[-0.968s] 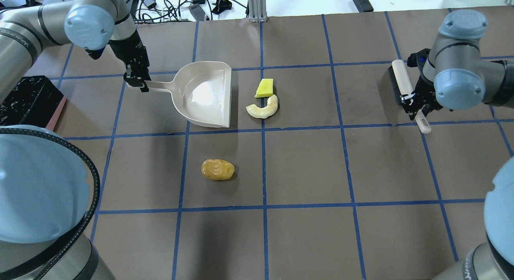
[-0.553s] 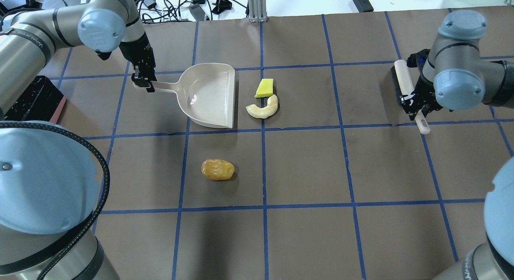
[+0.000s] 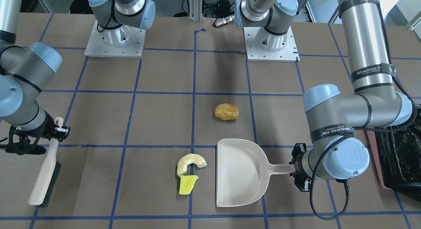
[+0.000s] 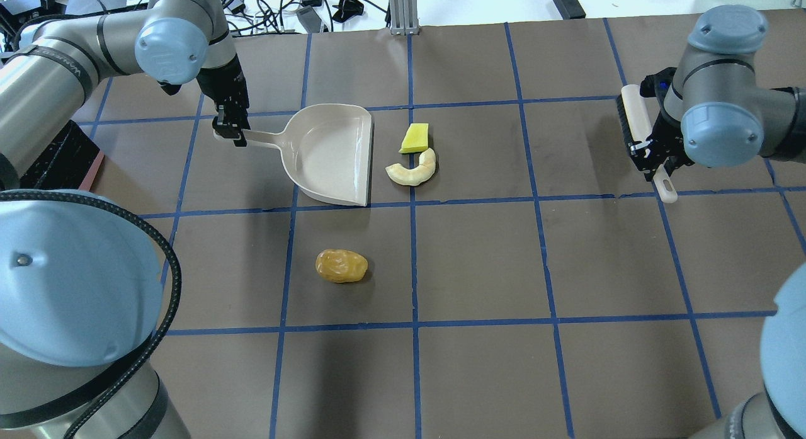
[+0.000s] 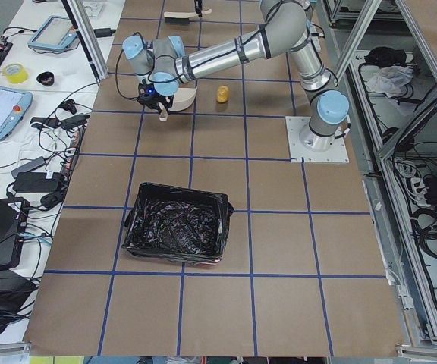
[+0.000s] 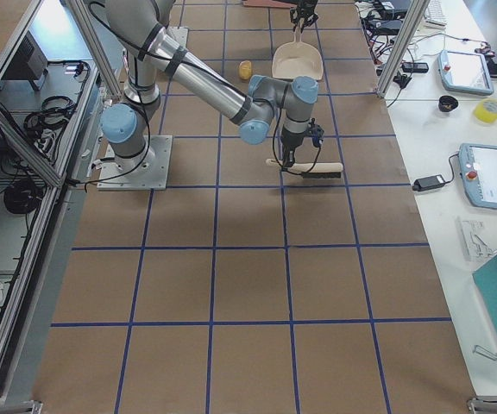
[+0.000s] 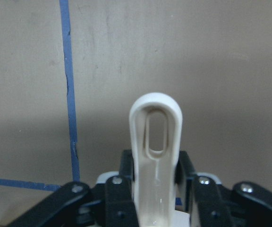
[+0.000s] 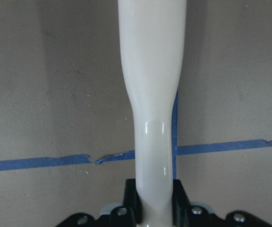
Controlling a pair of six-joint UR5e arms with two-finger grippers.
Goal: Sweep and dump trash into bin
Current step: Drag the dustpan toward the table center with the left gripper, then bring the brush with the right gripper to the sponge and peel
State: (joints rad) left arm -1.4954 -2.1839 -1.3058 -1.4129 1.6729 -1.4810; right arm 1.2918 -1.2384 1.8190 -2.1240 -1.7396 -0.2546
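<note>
At the far left of the table [image 4: 491, 250] sits the bin [image 5: 179, 191], lined with a crinkly black bag. It is well apart from the scraps, and nothing can be seen inside it but the bag.

Next comes the left gripper [image 4: 228, 131], pointing down with its fingers [image 7: 119, 194] closed narrowly on the end of the dustpan [image 4: 330, 152] handle. The wrist camera shows the looped tip of the handle poking out beyond them. The pan is empty, and its open mouth faces the scraps to its right. Whether its front lip touches the table is hard to judge from these angles.

Nearer the robot, in the next square of the blue tape grid, the orange-brown lump [image 4: 341, 266] lies alone.

Just beyond the pan's mouth lies the pale crescent piece [image 4: 412, 171]. One of its tips touches the yellow wedge [image 4: 415, 138], which sits on the far side of it.

A wide stretch of table separates these from the brush [image 4: 631, 121] at the right. The right gripper [image 4: 652, 157] is clamped around the brush's white handle partway along. The dark bristle head is on the far side of the gripper, and the handle end sticks out toward the robot.
</note>
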